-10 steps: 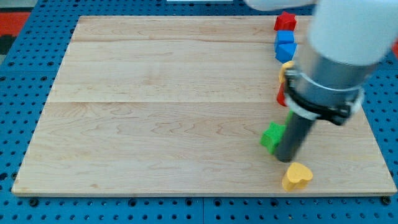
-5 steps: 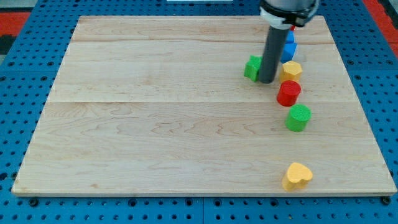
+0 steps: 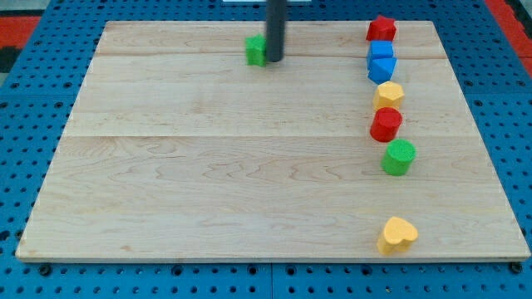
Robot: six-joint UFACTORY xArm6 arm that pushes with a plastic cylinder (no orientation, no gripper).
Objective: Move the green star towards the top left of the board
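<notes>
The green star (image 3: 256, 51) lies near the view's top edge of the wooden board (image 3: 208, 166), a little left of centre. My dark rod stands upright against its right side, with my tip (image 3: 273, 60) touching the star's right edge. The rod partly hides the star's right part.
A column of blocks runs down the view's right: a red block (image 3: 381, 29), two blue blocks (image 3: 381, 50) (image 3: 382, 68), a yellow block (image 3: 388, 94), a red cylinder (image 3: 386, 124), a green cylinder (image 3: 399, 157). A yellow heart (image 3: 397, 235) lies near the bottom right.
My tip and the green star have moved from the lower right, up and to the left across the board, to the top middle. The other blocks have not moved.
</notes>
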